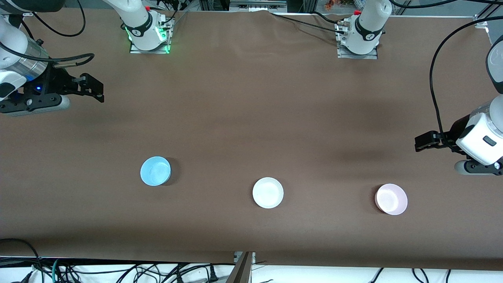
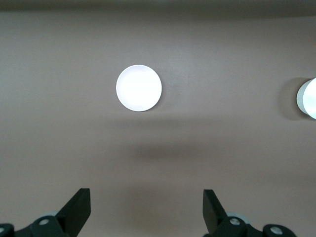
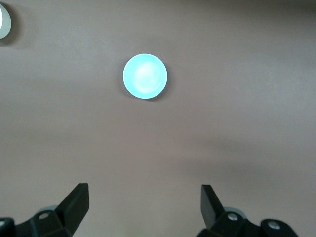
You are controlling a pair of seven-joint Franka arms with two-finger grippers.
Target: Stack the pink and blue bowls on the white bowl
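On the brown table (image 1: 251,118), the three bowls sit well apart in a row along the edge nearest the front camera. The pink bowl (image 1: 391,199) lies nearest, toward the left arm's end. The white bowl (image 1: 268,192) is at its 9 o'clock, mid-table. The blue bowl (image 1: 155,171) lies at 10 o'clock from the white one, slightly farther, toward the right arm's end. The left gripper (image 1: 422,142) hovers at 1 o'clock from the pink bowl, fingers (image 2: 78,210) spread wide, empty. The right gripper (image 1: 96,88) hangs at 11 o'clock from the blue bowl, fingers (image 3: 76,205) wide, empty.
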